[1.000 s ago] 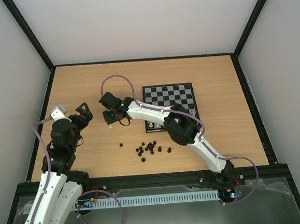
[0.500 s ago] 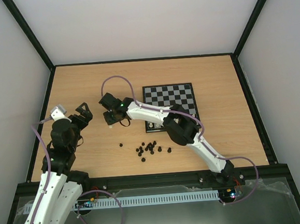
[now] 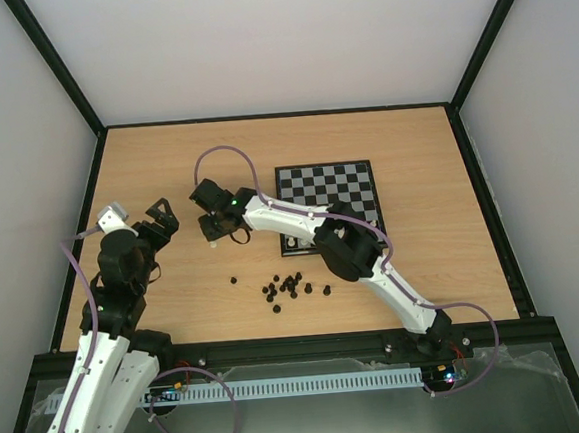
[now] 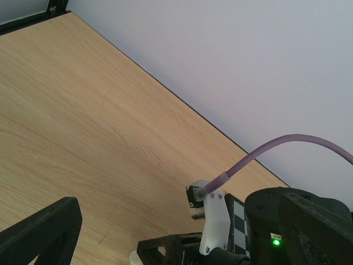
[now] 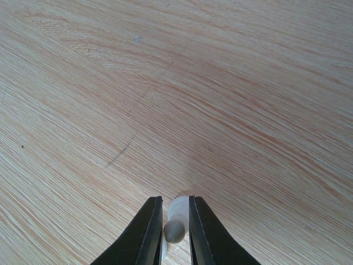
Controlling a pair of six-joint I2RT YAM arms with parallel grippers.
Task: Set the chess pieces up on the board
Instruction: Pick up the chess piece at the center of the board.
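The black-and-grey checked board [image 3: 328, 198] lies right of the table's centre, partly under my right arm. My right gripper [image 3: 212, 239] is left of the board, low over the wooden table, shut on a small white chess piece [image 5: 177, 220] that stands between the fingers. One or two white pieces [image 3: 294, 242] show at the board's near edge. My left gripper [image 3: 160, 213] hovers at the table's left, open and empty. In the left wrist view its two fingers are at the bottom left and bottom right, with the right gripper's piece [image 4: 134, 255] and a board corner [image 4: 240, 216] low in frame.
Several tiny black pieces [image 3: 290, 285] lie scattered on the table in front of the board, one [image 3: 232, 279] apart to the left. A purple cable [image 3: 219, 154] loops above the right wrist. Black frame rails edge the table.
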